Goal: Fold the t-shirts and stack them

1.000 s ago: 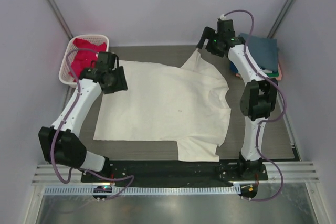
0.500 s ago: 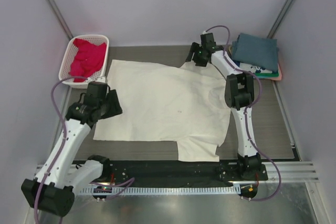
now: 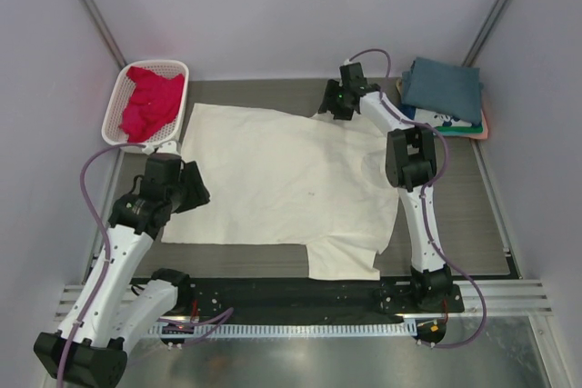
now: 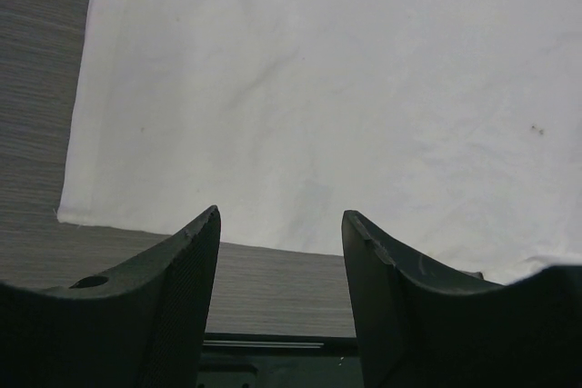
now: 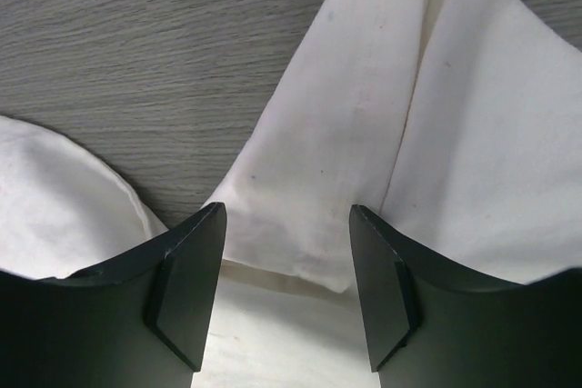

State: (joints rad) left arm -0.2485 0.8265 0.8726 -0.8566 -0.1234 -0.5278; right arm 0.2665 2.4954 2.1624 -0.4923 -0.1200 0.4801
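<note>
cream t-shirt (image 3: 282,179) spread on table (image 3: 475,217) (both jaws apart)

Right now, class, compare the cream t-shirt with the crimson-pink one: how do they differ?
The cream t-shirt lies spread flat; the crimson-pink t-shirt is bunched up. The cream one rests on the table; the crimson-pink one sits in the white basket. Neither is folded yet.

I see a plain cream t-shirt (image 3: 282,179) on my grey wood-grain counter (image 3: 475,215), a crimson-pink t-shirt (image 3: 150,102) in the white lattice basket (image 3: 111,124), a slate-blue t-shirt (image 3: 443,86) over a white printed t-shirt (image 3: 450,119), and a black left claw (image 4: 282,224) and right claw (image 5: 286,215).
</note>
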